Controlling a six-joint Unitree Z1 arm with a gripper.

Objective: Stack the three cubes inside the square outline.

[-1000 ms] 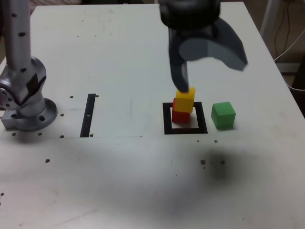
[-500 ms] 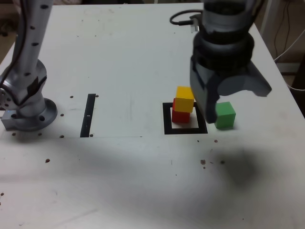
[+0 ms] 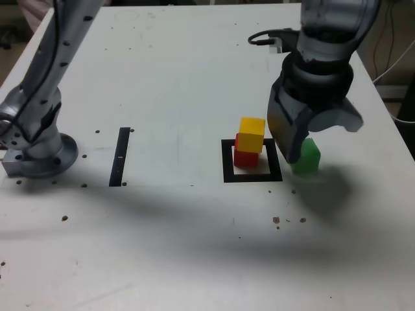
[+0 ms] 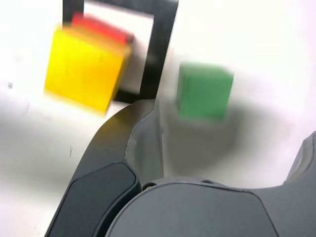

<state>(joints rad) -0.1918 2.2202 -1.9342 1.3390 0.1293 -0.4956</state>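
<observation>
The yellow cube sits slightly askew on the red cube, inside the black square outline. The green cube rests on the table just to the exterior view's right of the outline, apart from the stack. My gripper hangs open low over the green cube and partly hides it. One finger is down between the green cube and the stack. The wrist view, blurred, shows the green cube ahead between my open gripper, with the yellow cube, the red cube and the outline beside it. Nothing is held.
The arm's grey base stands at the exterior view's left. A thin black strip lies between the base and the outline. Cables hang beyond the table's edge on the exterior view's right. Small dark specks dot the white table.
My gripper has moved from above the yellow cube to the exterior view's right and down over the green cube, staying open. The cubes have not moved.
</observation>
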